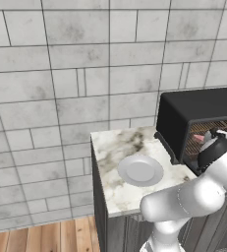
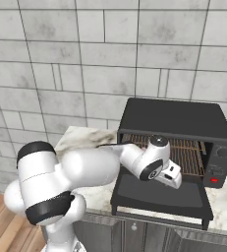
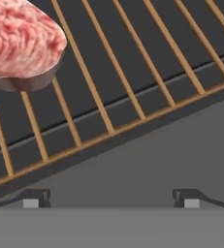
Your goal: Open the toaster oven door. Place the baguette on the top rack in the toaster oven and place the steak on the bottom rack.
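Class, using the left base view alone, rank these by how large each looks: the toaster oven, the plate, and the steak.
1. Toaster oven, though the picture's edge cuts it off
2. Plate
3. Steak, a small pink sliver partly hidden behind the arm

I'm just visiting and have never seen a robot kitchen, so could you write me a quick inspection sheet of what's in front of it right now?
Surface: marbled counter against a grey tiled wall.
Job's things: toaster oven with its door folded down flat; steak lying on a copper wire rack inside. Baguette: nothing seen.
Clutter: one grey plate on the counter, left of the oven, nothing on it.
End effector: open, holding nothing, pointed at the rack near the steak, at the oven mouth.
Cables: nothing seen.
Surroundings: wooden floor and dark cabinet fronts below the counter.
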Controlling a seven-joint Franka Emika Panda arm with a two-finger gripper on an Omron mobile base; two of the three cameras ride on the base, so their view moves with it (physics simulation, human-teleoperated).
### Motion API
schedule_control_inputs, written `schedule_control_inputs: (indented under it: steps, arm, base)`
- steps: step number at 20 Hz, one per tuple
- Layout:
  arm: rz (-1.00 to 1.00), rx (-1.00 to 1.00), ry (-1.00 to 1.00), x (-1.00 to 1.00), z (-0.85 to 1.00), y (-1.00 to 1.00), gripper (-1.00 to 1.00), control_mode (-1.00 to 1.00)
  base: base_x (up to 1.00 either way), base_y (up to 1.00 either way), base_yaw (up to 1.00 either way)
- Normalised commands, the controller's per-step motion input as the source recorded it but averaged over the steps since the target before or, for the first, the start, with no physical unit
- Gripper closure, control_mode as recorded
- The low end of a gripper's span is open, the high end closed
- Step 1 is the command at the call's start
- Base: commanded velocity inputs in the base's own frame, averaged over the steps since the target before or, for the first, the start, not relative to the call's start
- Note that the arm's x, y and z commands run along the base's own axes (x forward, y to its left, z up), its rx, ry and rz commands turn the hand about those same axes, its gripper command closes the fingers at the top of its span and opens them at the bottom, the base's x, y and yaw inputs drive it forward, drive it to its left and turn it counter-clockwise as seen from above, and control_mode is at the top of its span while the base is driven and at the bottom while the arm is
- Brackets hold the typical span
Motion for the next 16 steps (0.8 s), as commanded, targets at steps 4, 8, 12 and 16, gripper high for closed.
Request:
schedule_control_inputs:
  steps: [4, 8, 12, 16]
  arm:
    - [-0.16, 0.0, -0.05, 0.17, -0.07, 0.0, -1.0, -1.0]
    - [-0.15, 0.0, -0.06, 0.14, -0.04, -0.01, -1.0, -1.0]
    - [-0.13, 0.0, -0.06, 0.08, -0.05, -0.02, -1.0, -1.0]
    - [-0.14, 0.0, -0.05, 0.11, -0.03, -0.01, -1.0, -1.0]
  base:
    - [0.0, 0.0, 0.0]
    - [0.0, 0.0, 0.0]
    - [0.0, 0.0, 0.0]
    - [0.0, 0.0, 0.0]
